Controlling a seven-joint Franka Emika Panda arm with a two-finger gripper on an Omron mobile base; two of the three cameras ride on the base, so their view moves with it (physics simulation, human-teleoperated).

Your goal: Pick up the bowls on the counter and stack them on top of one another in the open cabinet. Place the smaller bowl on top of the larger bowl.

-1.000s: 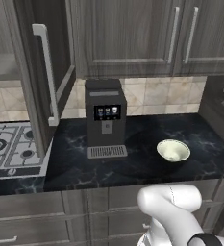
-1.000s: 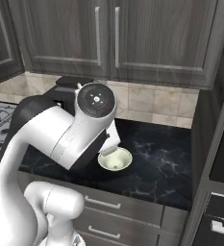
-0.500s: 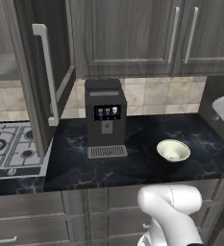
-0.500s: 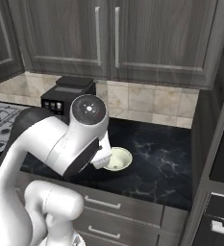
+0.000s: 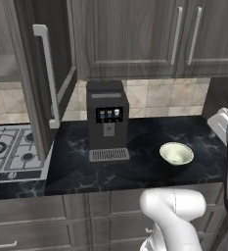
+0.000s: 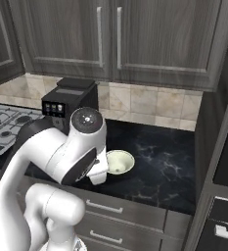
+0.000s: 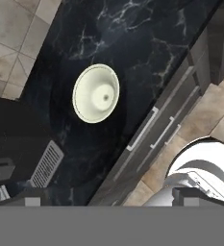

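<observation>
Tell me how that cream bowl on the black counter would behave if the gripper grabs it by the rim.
The cream bowl looks rigid and glazed, so it would probably hold its shape but might slip between the fingers. It sits upright on the counter and looks shallow and wide, so a push would likely slide it rather than tip it. If ceramic, it may chip when dropped.

Rendered pics, dim and even, no clear light source. Bench black w/ faint sheen, no hard glare. Soft dark shadow ring round bowl in hand view, heaviest toward 6 o'clock. Edges soft, low-res; no motion blur, no edge warp. Cabinets flat grey, low contrast.
</observation>
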